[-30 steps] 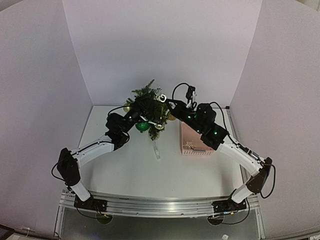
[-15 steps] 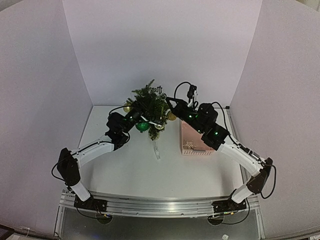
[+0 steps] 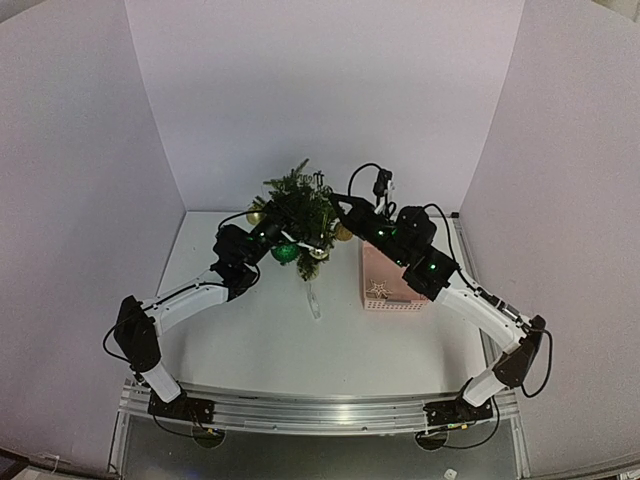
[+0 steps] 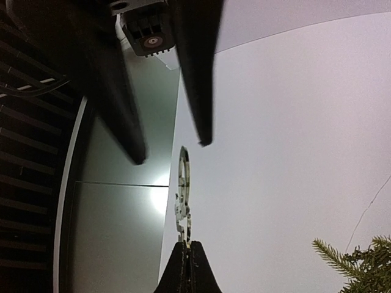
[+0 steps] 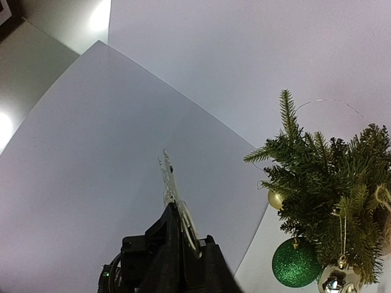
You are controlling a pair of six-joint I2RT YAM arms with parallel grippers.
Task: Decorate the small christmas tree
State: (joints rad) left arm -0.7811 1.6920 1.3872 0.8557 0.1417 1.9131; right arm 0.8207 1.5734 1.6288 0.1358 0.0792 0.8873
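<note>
plainly the tree [image 3: 298, 205] stood at the far middle of the desk [image 3: 260, 335], between the two arms and just left of the pink basket [image 3: 385, 285], with green, gold and silver baubles [image 5: 295, 262] hanging low on it. the left tool [image 4: 185, 253] was shut on the lower end of a thin silvery ornament [image 4: 183, 183], seen edge-on. the right tool [image 5: 178, 215] had its fingers [image 4: 198, 91] parted around the ornament's upper ring, and in the left wrist view they did not appear to pinch it.

the tree looked light and top-heavy, its branches soft and springy, so a push at the tips would likely bend them or tip the whole thing. any steadying hold belonged low on the trunk, which i could not make out here. the ornament seemed stiff, light and probably brittle. it was best held by its flat faces, as the left tool had it, with the ring left free to slip over a branch tip.
</note>
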